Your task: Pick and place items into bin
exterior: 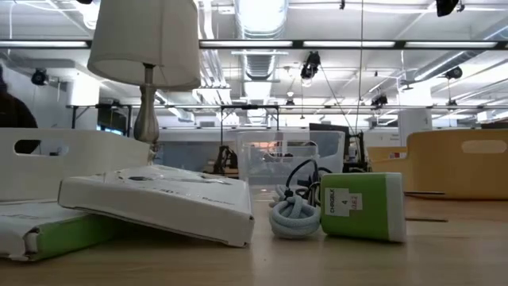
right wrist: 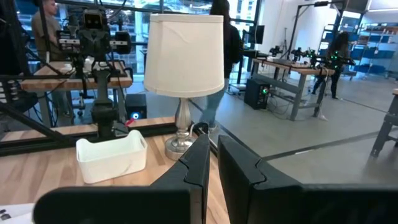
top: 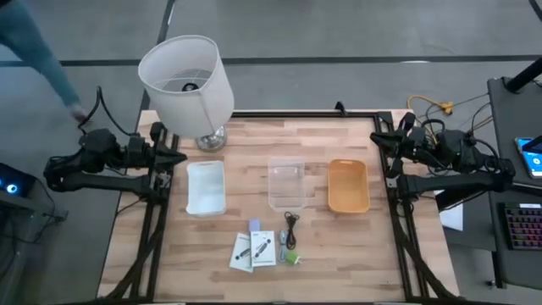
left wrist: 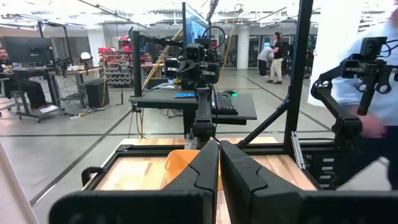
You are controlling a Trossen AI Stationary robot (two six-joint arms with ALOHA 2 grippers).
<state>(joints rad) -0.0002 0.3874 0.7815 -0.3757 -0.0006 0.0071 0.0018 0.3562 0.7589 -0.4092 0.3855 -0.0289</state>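
Near the table's front edge lie two flat white packets point(top: 241, 252) point(top: 262, 248) with dark prints; in the low view one point(exterior: 159, 202) leans across the other. Beside them are a thin black cable point(top: 291, 224), a tiny green piece point(top: 292, 257) point(exterior: 361, 205) and a tiny blue-grey piece point(top: 254, 225). My left gripper point(top: 176, 157) point(left wrist: 219, 163) waits shut at the table's left edge. My right gripper point(top: 378, 140) point(right wrist: 213, 160) waits shut at the right edge. Both are far from the items.
Three bins stand in a row mid-table: a white one point(top: 206, 186), a clear one point(top: 286, 182) and an orange one point(top: 348, 185). A big white lamp point(top: 188, 85) stands at the far left corner. A person's leg point(top: 38, 51) shows beyond the table's left side.
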